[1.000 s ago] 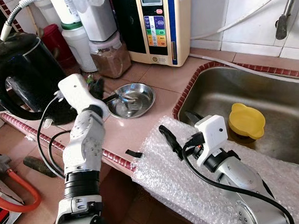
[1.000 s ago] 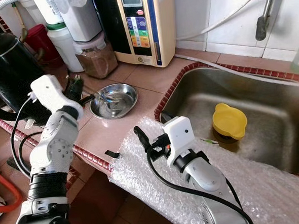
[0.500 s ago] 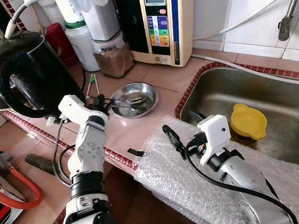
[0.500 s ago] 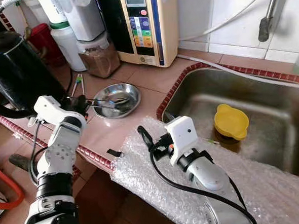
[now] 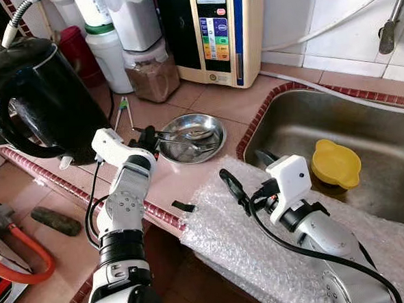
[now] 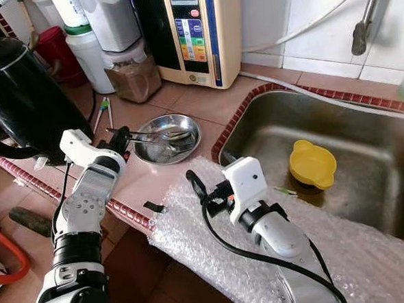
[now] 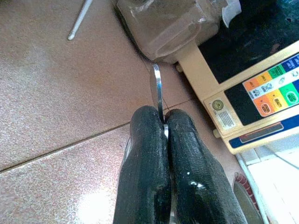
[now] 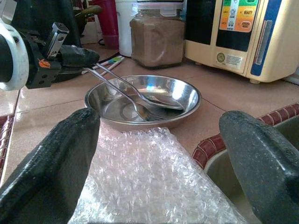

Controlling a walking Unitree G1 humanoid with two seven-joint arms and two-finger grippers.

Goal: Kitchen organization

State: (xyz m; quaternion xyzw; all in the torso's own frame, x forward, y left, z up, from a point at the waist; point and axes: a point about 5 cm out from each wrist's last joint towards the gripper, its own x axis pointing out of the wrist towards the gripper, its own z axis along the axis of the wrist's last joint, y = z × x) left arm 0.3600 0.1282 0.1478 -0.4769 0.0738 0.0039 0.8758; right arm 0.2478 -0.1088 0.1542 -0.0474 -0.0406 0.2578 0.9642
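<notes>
Pinching a fork [image 8: 122, 94] handle between closed fingers [image 7: 145, 154], the left pincer [image 6: 121, 137] is hovering at the bowl's [image 6: 188, 129] 9 o'clock side, the tines lying inside the bowl beside a spoon [image 8: 148, 97]. The bowl is sitting on the desk [image 5: 216, 99], the kettle [image 5: 37, 96] at its 9 o'clock. The right pincer [image 8: 159, 154] is gaping wide and empty over the bubble wrap [image 5: 228, 239], the sink [image 5: 387, 147] at 3 o'clock.

Tiled counter [image 5: 206, 100], steel sink [image 5: 386, 137]
</notes>
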